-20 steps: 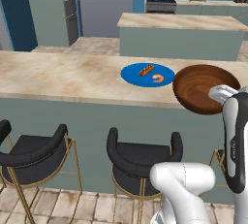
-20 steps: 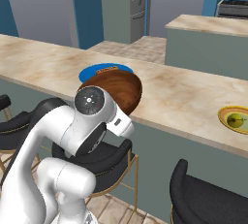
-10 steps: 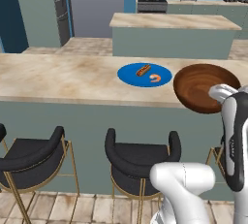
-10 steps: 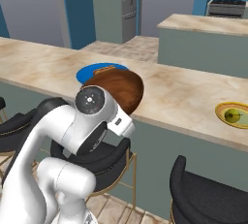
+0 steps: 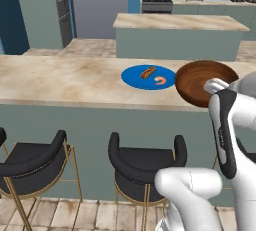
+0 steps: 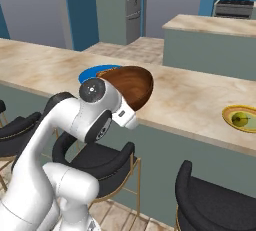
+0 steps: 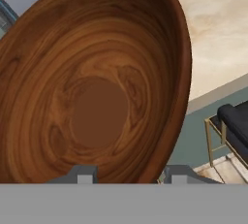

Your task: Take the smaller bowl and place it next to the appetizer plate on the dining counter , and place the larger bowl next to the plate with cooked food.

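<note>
light: bright, even | shadows: soft, faint | glare: mild counter sheen | blur: slight, low-resolution render

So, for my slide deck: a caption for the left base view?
Gripper holding large reddish-brown wooden bowl beside round blue plate on beige marble counter.

Glossy grained wooden larger bowl (image 7: pixel 97 87) (perhaps varnished), marble-patterned dining counter (image 5: pixel 75 82).

arm (image 6: pixel 75 125): glossy white rounded shells | joints: dark grey bands between the segments | round dark cap with small light centre on one joint | fingertips (image 7: pixel 82 174): small, grey, blocky
</note>
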Robot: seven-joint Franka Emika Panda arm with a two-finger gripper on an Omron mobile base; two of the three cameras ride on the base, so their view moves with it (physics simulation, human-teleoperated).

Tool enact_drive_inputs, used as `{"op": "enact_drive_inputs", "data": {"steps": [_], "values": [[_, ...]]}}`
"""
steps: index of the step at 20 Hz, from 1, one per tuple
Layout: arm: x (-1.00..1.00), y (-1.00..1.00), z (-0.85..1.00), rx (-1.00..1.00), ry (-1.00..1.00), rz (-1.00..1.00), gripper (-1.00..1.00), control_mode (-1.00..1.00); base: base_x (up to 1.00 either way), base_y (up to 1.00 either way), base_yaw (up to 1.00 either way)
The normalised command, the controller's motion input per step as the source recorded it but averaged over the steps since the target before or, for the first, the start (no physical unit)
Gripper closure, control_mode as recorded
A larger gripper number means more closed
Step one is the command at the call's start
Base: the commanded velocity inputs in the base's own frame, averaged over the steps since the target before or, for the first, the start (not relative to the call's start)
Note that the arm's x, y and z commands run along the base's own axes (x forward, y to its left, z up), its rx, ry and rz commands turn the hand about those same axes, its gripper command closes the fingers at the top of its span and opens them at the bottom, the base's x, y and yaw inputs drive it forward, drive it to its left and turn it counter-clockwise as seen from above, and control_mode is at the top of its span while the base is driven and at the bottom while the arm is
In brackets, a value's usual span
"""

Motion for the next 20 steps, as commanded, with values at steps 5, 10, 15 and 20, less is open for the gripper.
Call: {"op": "enact_drive_inputs", "data": {"steps": [5, 10, 15, 20], "values": [[0.34, 0.0, 0.0, 0.02, 0.04, -0.06, 1.0, -1.0, 0.0, 0.0, 0.0], [0.28, -0.13, 0.0, 0.14, 0.14, -0.01, 1.0, -1.0, 0.0, 0.0, 0.0], [0.45, -0.12, 0.0, 0.09, 0.07, 0.0, 1.0, -1.0, 0.0, 0.0, 0.0], [0.49, 0.0, -0.12, 0.0, 0.0, -0.01, 1.0, -1.0, 0.0, 0.0, 0.0]]}}
